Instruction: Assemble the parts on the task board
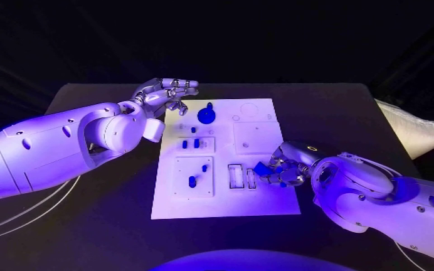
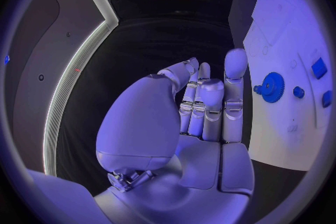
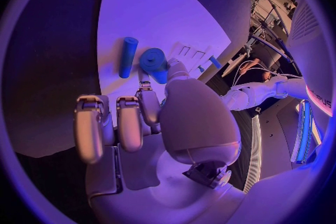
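Head view: white task board (image 1: 258, 186) flat at mid-table, long side running away from the robot. Right hand (image 1: 282, 172) at the board's right edge near the slotted recesses, fingers curled round a blue part (image 1: 261, 169) gripped against the thumb. Right wrist view: that part a short blue cylinder (image 3: 153, 61), pinched at the fingertips, with a longer blue rod (image 3: 126, 57) lying on the board just beside it. Left hand (image 1: 168, 96) at the board's far left corner, above the black table (image 1: 100, 221), fingers held out nearly straight, holding nothing. Blue gear (image 1: 207, 115) on the board's far part, just beside that hand; toothed rim clear in the left wrist view (image 2: 271, 87). Five small blue pieces on the board's left half: one near the gear, two upright pegs (image 1: 190, 143) mid-board, two more (image 1: 198, 175) in the square recess nearer the robot.
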`<state>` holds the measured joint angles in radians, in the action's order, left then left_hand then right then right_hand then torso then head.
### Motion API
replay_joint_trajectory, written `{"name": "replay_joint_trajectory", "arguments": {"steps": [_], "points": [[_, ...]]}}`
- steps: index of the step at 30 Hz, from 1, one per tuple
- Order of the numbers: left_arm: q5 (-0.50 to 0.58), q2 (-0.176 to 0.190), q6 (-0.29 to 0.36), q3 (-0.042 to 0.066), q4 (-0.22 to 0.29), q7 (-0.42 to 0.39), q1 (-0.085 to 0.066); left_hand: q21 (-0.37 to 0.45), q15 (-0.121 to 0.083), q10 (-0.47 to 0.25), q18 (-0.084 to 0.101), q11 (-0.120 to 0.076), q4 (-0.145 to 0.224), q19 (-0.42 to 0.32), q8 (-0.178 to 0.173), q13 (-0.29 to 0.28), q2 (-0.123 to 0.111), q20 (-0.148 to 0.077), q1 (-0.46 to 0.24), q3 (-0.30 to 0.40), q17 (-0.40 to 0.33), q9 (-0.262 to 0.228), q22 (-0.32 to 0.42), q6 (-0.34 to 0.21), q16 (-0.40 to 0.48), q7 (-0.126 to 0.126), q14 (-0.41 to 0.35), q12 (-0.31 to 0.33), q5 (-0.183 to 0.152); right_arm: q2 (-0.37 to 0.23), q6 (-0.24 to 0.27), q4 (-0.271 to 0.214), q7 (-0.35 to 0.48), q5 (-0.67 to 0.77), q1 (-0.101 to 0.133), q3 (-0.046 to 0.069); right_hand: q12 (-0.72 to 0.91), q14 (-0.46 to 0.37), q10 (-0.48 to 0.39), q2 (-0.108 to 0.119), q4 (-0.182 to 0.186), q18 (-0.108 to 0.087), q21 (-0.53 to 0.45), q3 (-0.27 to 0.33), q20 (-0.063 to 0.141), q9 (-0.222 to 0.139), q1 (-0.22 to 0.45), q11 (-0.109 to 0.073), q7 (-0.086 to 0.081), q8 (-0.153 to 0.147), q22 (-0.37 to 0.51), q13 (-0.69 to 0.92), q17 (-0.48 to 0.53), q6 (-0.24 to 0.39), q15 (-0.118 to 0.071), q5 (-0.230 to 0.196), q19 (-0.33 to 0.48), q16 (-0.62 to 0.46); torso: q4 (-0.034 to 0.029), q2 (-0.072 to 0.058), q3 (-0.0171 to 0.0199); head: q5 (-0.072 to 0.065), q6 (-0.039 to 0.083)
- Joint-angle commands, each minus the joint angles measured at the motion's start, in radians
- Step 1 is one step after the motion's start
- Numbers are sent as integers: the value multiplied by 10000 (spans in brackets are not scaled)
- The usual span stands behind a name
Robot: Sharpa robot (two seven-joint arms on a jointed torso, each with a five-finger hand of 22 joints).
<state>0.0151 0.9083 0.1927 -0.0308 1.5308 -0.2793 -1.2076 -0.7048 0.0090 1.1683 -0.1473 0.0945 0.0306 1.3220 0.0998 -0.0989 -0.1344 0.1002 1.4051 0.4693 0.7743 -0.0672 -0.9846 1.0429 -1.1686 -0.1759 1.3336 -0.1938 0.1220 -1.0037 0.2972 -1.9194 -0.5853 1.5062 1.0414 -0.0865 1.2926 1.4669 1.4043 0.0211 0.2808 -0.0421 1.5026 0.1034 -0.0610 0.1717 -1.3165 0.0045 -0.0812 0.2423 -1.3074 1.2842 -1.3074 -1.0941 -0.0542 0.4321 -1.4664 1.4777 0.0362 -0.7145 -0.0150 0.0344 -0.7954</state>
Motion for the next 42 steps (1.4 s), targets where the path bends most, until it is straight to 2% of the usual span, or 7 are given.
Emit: {"name": "replay_joint_trajectory", "arguments": {"steps": [1,6,11,15,23,28,42], "points": [[-27,-15,-191,6,24,-59,1,61,-21,-75,-106,14,27,-62,1,-13,62,17,-13,-54,-13,1,9,-59,-4,-12,-64,-60,-9,-76,686,-133,-41,-195,-36,-19,79,737,170,-387,-3,112,57,-64,94,168,-280,-64,68,93,-1438,76,-977,-138,-103,178,-179,76,4,5,9,-12,8],[-27,-26,-190,6,14,-60,3,61,-21,-75,-106,14,27,-62,1,-13,62,17,-13,-54,-13,1,9,-59,-4,-12,-64,-60,-9,-218,1401,-564,147,-612,-2,25,85,740,206,-460,45,123,79,-38,128,228,-239,-85,88,98,-1481,117,-996,-153,-129,354,-210,85,-2,3,11,-27,22],[-27,-48,-196,6,8,-60,5,61,-21,-75,-106,14,27,-62,1,-13,62,17,-13,-54,-13,1,9,-59,-4,-12,-64,-60,-9,-218,1582,-767,235,-923,67,60,66,741,219,-515,70,125,85,-4,145,277,-167,-95,97,95,-1491,131,-1005,-159,-140,522,-216,90,-20,2,5,-39,32],[-27,-58,-196,6,11,-63,7,61,-21,-75,-106,14,27,-62,1,-13,62,17,-13,-54,-13,1,9,-59,-4,-12,-64,-60,-9,-71,1327,-749,244,-1290,97,73,47,740,232,-564,87,126,85,36,156,328,-72,-110,116,115,-1493,140,-1002,-208,-151,613,-217,87,-28,-6,-1,-9,28],[-27,-58,-196,6,26,-64,8,61,-21,-75,-106,14,27,-62,1,-13,62,17,-13,-54,-13,1,9,-59,-4,-12,-64,-60,-9,413,467,-549,138,-1790,100,76,-53,743,243,-716,102,126,86,165,177,439,269,-135,147,134,-1499,102,-1018,-269,-173,631,-218,95,-14,-7,-4,29,-10],[-27,-47,-192,7,40,-64,7,61,-21,-75,-106,14,27,-62,1,-13,62,17,-13,-54,-13,1,9,-59,-4,-12,-64,-60,-9,672,26,-441,41,-1982,78,73,-7,748,342,-955,109,131,97,345,208,584,754,-184,207,198,-1525,212,-1041,-417,-209,350,-235,105,-2,-8,-1,56,-33],[-27,-61,-201,7,34,-62,7,59,-19,-100,-108,14,38,-66,12,-19,78,22,-14,-63,-21,-2,2,-69,-12,-10,-74,-94,-4,990,12,-317,-70,-2023,53,70,18,749,385,-968,85,133,101,432,229,660,842,-216,248,233,-1535,275,-1045,-484,-236,249,-241,106,-12,0,7,81,-41]]}}
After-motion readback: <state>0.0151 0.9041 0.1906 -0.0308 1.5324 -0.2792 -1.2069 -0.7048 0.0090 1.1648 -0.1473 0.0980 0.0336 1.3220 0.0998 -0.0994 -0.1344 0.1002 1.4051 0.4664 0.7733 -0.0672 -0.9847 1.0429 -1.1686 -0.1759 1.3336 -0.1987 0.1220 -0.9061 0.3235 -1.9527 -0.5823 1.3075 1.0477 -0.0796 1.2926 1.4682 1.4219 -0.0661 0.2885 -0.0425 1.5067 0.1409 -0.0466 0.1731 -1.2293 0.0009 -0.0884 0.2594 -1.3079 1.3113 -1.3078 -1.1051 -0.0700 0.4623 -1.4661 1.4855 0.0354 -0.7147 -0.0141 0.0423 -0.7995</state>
